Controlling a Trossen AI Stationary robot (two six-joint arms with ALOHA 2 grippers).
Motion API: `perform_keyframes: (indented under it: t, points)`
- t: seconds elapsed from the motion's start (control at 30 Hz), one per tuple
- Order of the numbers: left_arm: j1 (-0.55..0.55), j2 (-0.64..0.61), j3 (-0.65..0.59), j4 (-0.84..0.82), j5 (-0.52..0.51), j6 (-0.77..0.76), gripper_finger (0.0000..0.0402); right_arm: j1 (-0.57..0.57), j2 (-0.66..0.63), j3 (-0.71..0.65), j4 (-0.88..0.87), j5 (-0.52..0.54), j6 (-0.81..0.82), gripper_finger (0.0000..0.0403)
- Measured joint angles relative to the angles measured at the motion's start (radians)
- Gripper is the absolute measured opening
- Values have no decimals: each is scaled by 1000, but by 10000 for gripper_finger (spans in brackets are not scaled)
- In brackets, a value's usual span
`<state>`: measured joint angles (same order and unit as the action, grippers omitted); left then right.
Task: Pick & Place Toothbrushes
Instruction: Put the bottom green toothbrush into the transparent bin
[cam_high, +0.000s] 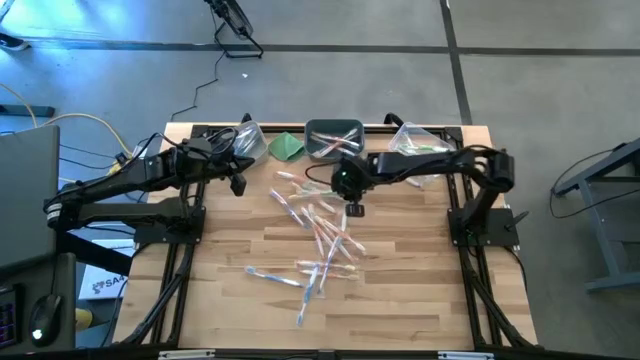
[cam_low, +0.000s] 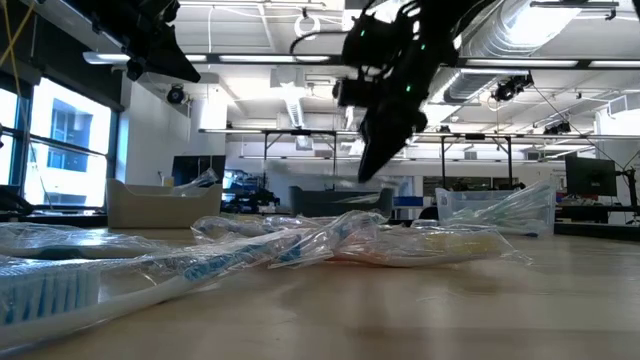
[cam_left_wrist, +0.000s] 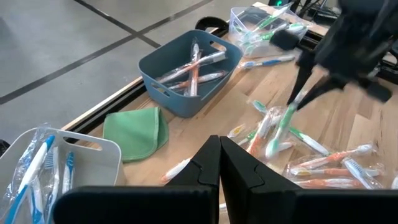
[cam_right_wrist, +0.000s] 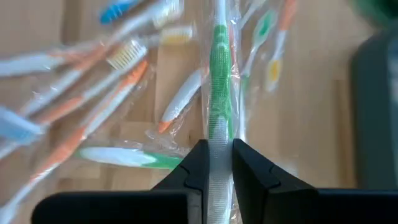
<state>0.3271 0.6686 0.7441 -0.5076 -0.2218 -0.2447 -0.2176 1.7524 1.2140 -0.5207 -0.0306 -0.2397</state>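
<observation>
The step in hand is the pick: the right claw (cam_right_wrist: 217, 163) is closed narrowly on a green toothbrush (cam_right_wrist: 219, 93) in its clear wrapper, at the back of the scattered toothbrushes (cam_high: 315, 245) near the middle of the table (cam_high: 420, 290). In the left wrist view the green toothbrush is held in the claw, seemingly only just off the pile, so the lift looks barely begun.

Its long axis runs out between the claw's fingers, crosswise to the claw; seen from the side it is held near level. Which end carries the bristles I cannot tell.

Next, I judge, the arm must raise it free of the neighbouring wrappers, which could cling and drag, then carry it toward the table's back edge, where a blue-grey bin (cam_left_wrist: 188, 71) holding orange brushes sits between a clear bin (cam_left_wrist: 261, 22) with green ones and a pale bin (cam_left_wrist: 59, 165) with blue ones, and turn it to lie along the clear bin with the other green ones.

The left claw (cam_left_wrist: 219, 165) waits pinched shut near the back left corner, beside a folded green cloth (cam_left_wrist: 135, 130).
</observation>
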Motion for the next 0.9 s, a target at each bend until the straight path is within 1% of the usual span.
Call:
perform_keyframes:
  t: [0.13, 0.4, 0.53, 0.67, 0.73, 0.8, 0.9]
  points:
    - [0, 0, 0, 5, 0, 0, 0, 0, -109, 0, -15, 35, 2, 41]
    - [0, 0, 0, 11, -1, -4, 0, 0, -313, 1, -25, 181, 15, 40]
    - [0, 0, 0, 11, -1, -15, 0, -3, -387, 2, -31, 220, 90, 40]
    - [0, 0, 0, 11, -3, -15, 0, -7, -433, 3, -47, 242, 185, 41]
    - [0, 0, 0, 11, -15, -15, 0, -7, -444, 3, -67, 256, 207, 40]
    - [0, 0, 0, 11, -28, -15, 0, -7, -451, 3, -86, 287, 220, 40]
    - [0, 0, 0, 11, -49, -15, 0, -10, -453, 3, -176, 351, 227, 40]
